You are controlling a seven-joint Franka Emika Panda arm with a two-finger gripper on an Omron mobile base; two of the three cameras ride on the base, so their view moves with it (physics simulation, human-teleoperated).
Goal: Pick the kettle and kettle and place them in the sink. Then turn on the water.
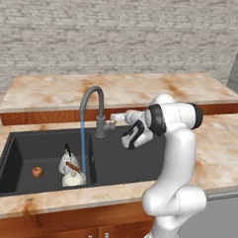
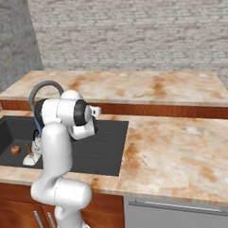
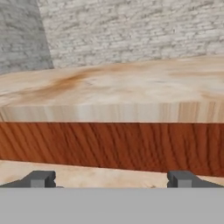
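Two whitish kettles sit close together in the left basin of the black sink (image 1: 123, 165). The kettle with the black handle (image 1: 68, 160) is behind, and the kettle with the reddish-brown handle (image 1: 74, 178) is in front, also seen in the right base view (image 2: 31, 158). A thin blue stream of water (image 1: 82, 144) falls from the grey gooseneck tap (image 1: 92, 97) into that basin beside them. My gripper (image 1: 117, 117) hovers just right of the tap's base, over the back rim of the sink. It is open and holds nothing; its dark fingertips (image 3: 41, 178) stand wide apart, facing the raised counter's wooden face.
A small red apple (image 1: 37, 172) lies in the left basin, left of the kettles. A raised marble counter (image 1: 122, 89) with a wooden front runs behind the sink. Marble worktop (image 2: 184, 150) stretches to the right, with a grey appliance front (image 2: 187, 211) below it.
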